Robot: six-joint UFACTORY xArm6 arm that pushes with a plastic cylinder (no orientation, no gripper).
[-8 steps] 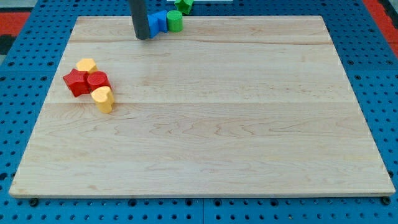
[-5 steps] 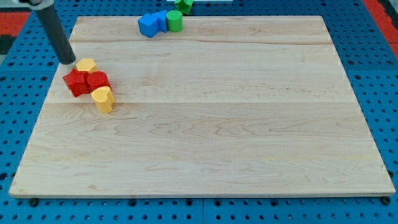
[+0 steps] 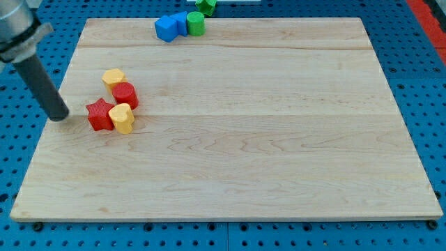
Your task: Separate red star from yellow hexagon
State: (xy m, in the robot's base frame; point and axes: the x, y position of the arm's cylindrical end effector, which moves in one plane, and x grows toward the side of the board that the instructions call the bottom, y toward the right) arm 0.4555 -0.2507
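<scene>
The tip (image 3: 60, 116) is sitting at the table's (image 3: 279, 139) left edge, just left of the red star (image 3: 100, 115) — there is no pincer showing. The star is touching a yellow block (image 3: 122, 118); the yellow hexagon (image 3: 113, 77) is lying up-right, against a red cylinder (image 3: 125, 94).

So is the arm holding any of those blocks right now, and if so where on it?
Nothing is held. My tip only pushes; it stands just to the view's left of the red star, with a small gap, touching no block.
</scene>
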